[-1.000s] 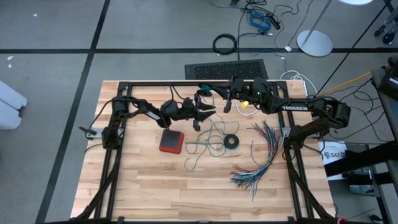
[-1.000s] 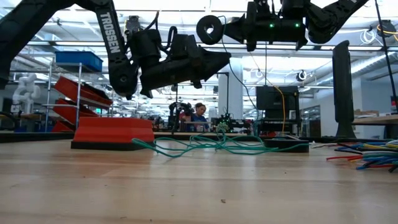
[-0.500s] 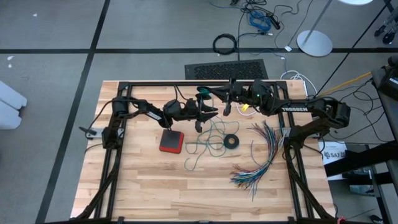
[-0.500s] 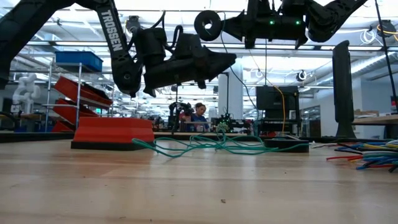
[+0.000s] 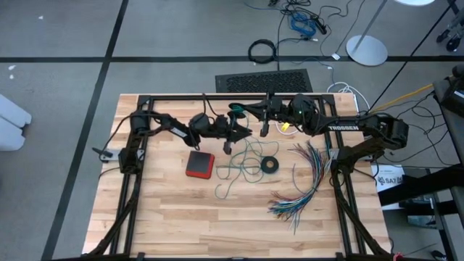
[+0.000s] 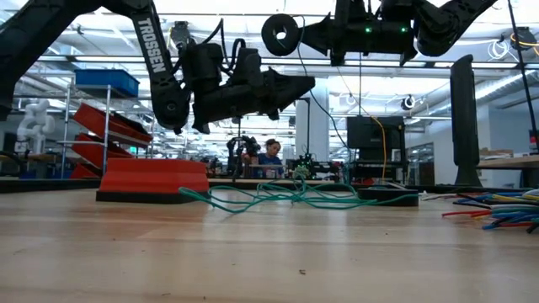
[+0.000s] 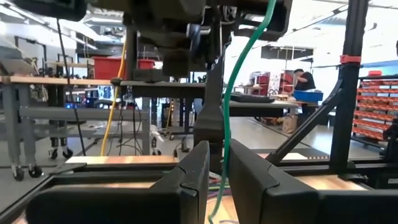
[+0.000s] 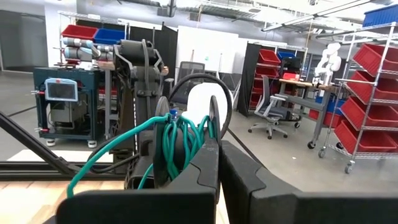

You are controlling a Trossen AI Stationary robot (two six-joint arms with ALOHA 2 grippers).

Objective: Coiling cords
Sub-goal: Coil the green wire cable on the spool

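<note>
teal cord (image 8: 180, 140): we see it wound at our closed right hand (image 8: 217, 163), tail on the table (image 5: 181, 217)
left hand (image 7: 217, 163): nearly closed around strand
handling: limp, light; we'd pinch near the coil

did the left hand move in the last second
Yes. In the high view the left hand shifted only slightly, narrowing around the thin teal-green cord.

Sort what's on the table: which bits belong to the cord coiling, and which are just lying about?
In the job:
- teal-green cord, partly wound in the right gripper
- left gripper, closing round a hanging strand

Lying about:
- red block
- black ring
- multicoloured wires
</note>
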